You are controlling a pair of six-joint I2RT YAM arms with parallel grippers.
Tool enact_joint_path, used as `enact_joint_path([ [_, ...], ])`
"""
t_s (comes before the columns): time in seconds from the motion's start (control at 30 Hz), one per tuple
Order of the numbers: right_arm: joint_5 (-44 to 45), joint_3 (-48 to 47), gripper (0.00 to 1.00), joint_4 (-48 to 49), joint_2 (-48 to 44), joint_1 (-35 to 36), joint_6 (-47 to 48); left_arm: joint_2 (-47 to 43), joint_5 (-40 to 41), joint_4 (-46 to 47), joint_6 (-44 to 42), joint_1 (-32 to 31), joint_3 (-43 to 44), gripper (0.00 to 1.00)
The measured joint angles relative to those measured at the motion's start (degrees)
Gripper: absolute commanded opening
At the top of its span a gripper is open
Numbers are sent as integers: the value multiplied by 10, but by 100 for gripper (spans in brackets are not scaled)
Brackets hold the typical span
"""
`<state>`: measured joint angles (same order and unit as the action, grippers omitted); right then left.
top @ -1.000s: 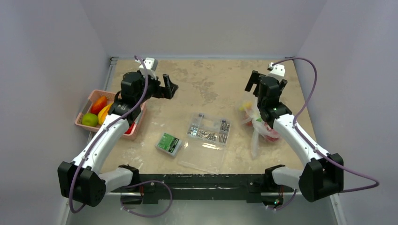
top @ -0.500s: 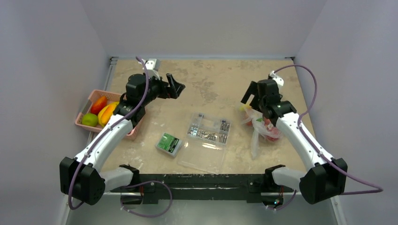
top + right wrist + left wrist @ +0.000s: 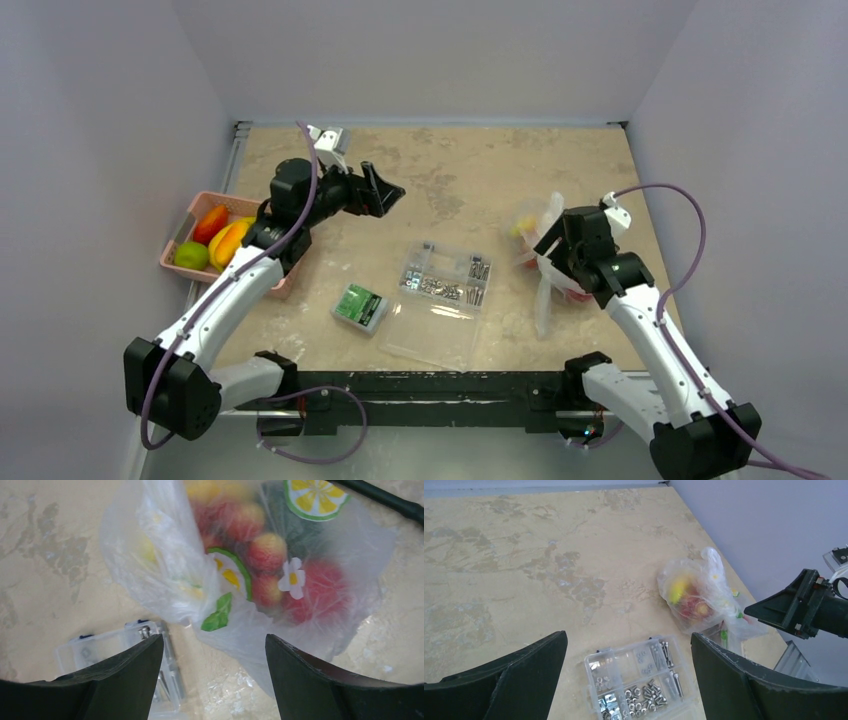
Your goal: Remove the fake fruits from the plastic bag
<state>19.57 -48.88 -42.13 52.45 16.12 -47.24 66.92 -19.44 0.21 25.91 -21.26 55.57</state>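
The plastic bag (image 3: 543,285) lies crumpled on the right of the table, printed with lemon slices; it also shows in the left wrist view (image 3: 716,570) and right wrist view (image 3: 165,580). Inside it are the fake fruits: red grapes (image 3: 262,552) and a yellow piece (image 3: 678,587). My right gripper (image 3: 552,243) hovers open just over the bag's near edge, its jaws (image 3: 214,640) wide and empty. My left gripper (image 3: 385,190) is open and empty, held above the table's left middle, facing the bag from afar (image 3: 629,637).
A clear hard box of metal parts (image 3: 445,275) with its lid open lies at centre, close to the bag's left side (image 3: 120,650). A green packet (image 3: 360,305) lies to its left. A pink basket (image 3: 172,248) with mango and lime stands at the left edge.
My right gripper has swung from behind the bag toward me and lowered over it. My left gripper has moved right toward the table's middle.
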Motion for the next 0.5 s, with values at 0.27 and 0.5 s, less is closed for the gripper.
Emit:
enact_joint_path([
  [0.27,52,10,64,-32,16,0,-1,0,17,-40,-33,-48,13,87],
  [0.5,30,45,70,1,20,0,35,5,70,-83,-105,-113,24,87],
])
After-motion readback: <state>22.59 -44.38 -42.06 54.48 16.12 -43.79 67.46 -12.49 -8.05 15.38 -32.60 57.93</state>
